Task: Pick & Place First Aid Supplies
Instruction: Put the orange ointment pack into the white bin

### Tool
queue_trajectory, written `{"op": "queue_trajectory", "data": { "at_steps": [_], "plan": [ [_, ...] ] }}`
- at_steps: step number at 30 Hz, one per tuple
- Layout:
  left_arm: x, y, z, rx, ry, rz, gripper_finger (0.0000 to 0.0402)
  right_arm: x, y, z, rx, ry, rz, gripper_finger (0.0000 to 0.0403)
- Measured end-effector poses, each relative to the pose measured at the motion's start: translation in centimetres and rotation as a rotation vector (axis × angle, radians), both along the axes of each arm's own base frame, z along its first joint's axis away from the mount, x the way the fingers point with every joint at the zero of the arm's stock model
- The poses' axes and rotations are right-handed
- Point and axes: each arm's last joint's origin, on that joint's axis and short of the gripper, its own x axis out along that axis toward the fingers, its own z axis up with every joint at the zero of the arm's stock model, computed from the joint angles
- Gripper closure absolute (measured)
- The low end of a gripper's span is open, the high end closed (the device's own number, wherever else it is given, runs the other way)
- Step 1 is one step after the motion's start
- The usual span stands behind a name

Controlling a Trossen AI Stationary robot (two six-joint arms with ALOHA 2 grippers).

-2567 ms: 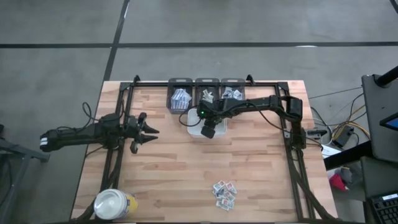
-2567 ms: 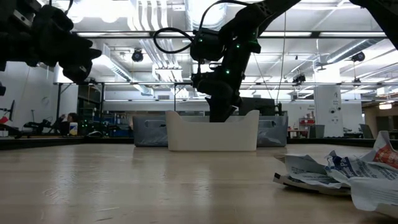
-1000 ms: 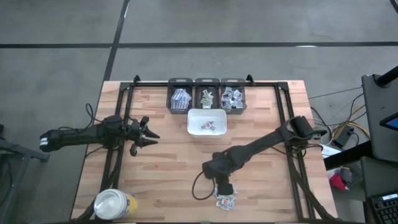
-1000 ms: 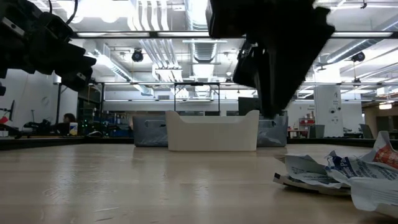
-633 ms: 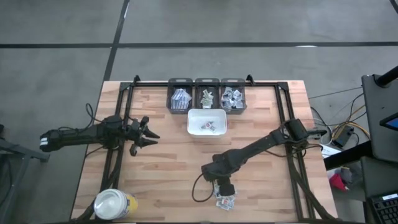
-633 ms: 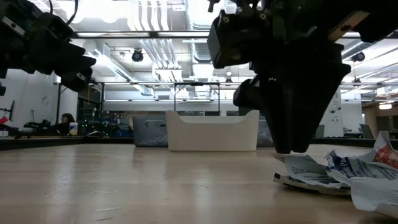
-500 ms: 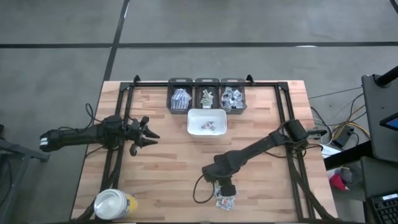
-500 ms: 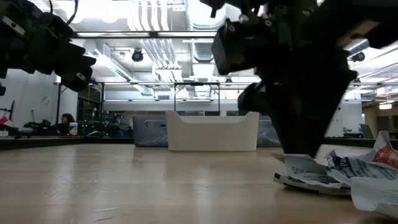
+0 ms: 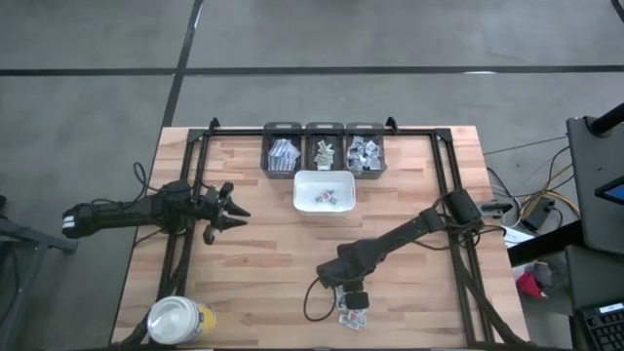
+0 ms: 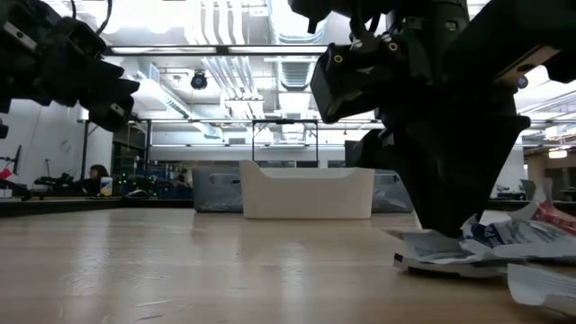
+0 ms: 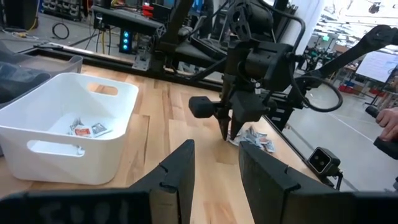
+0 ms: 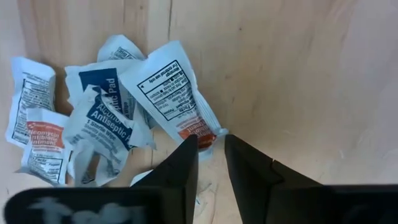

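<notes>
The first aid supplies (image 9: 353, 314) lie as a loose pile of small white packets (image 12: 99, 124) on the wood near the table's front edge; a few more lie in the white tray (image 9: 300, 180). My right gripper (image 9: 353, 298) points down onto the far edge of the pile, fingers slightly apart (image 12: 211, 149). One white packet (image 12: 168, 90) has its red-printed end just ahead of the gap between them. My left gripper (image 9: 234, 207) waits open (image 11: 216, 155) at the table's left, clear of everything. My right gripper comes from above, pointing steeply down. Its fingertips (image 10: 441, 229) rest on the pile's edge. The red-printed end (image 12: 200, 133) of one white packet lies at the gap between the two fingers. The packet lies flat on the table, not pinched.
Three dark bins (image 9: 324, 148) with sorted packets stand along the far edge behind the tray. A yellow jar with a white lid (image 9: 178, 320) stands at the near left corner. A black frame (image 9: 185, 195) runs along the table's sides. Bare wood lies between the tray and the pile.
My right gripper has sunk toward the pile near the front edge and tipped steeper. Its fingertips have come down on the pile's edge. In the low view the packets have shifted, with the pile's right part raised a little.
</notes>
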Motion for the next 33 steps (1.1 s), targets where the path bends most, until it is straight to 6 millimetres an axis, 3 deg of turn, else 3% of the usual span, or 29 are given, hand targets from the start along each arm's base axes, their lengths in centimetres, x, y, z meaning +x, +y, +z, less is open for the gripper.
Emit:
{"op": "queue_trajectory", "data": {
  "at_steps": [13,21,26,33],
  "plan": [
    [0.0,0.0,0.1,-0.001,-0.009,0.001,0.0282,-0.1,-0.1,-0.2,-0.015,0.018,-0.006,0.0390],
    [0.0,0.0,0.1,-0.003,-0.008,0.001,0.0282,-0.2,-0.2,0.1,-0.013,0.013,-0.007,0.0394],
    [0.0,0.0,0.1,-0.006,-0.008,0.001,0.0282,-0.7,-0.5,1.5,-0.026,-0.002,-0.020,0.0395],
    [0.0,0.0,0.2,-0.005,-0.016,0.002,0.0282,-1.0,-1.1,6.0,0.001,-0.156,-0.036,0.0394]
  ]
}}
